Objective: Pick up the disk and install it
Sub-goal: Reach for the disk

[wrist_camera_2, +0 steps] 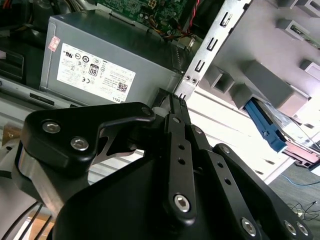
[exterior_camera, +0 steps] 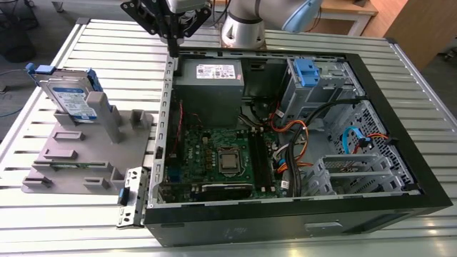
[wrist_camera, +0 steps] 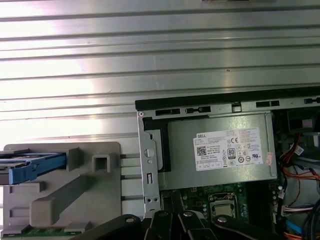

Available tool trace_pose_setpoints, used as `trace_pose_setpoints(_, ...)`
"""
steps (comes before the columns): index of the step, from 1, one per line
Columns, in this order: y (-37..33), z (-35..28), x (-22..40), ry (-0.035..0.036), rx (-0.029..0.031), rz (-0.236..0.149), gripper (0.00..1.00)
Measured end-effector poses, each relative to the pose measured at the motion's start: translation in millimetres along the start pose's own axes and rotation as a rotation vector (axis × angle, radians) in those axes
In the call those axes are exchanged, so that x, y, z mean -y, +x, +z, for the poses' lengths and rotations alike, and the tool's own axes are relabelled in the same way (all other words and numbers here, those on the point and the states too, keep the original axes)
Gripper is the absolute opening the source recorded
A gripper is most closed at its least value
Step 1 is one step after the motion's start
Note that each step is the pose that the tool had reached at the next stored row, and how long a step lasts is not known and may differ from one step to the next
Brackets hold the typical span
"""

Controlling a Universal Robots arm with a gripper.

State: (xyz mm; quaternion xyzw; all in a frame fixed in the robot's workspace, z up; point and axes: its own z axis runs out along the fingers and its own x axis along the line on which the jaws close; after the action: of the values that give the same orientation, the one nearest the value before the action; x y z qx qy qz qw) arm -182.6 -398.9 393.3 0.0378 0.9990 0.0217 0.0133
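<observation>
The disk (exterior_camera: 71,96) is a silver drive with a white-and-blue label in a blue bracket. It stands on edge in a grey holder (exterior_camera: 78,160) at the exterior view's left, outside the computer case. Its blue bracket also shows in the first wrist view (wrist_camera: 32,166) and the second wrist view (wrist_camera_2: 265,125). My gripper (exterior_camera: 173,51) hangs above the case's rear corner by the power supply, well apart from the disk. Its black fingers (wrist_camera_2: 176,107) meet at the tip with nothing between them.
The open computer case (exterior_camera: 400,134) lies on a slatted metal table (exterior_camera: 107,48). Inside are a grey power supply (exterior_camera: 208,80), the motherboard (exterior_camera: 221,155), cables, and a drive cage with a bare blue clip (exterior_camera: 305,72). The arm's base (exterior_camera: 243,27) stands behind the case.
</observation>
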Motion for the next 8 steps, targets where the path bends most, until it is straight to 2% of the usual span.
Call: trace_pose_setpoints(8, 0.4, 0.0, 0.1, 0.0, 0.0, 0.0, 0.11)
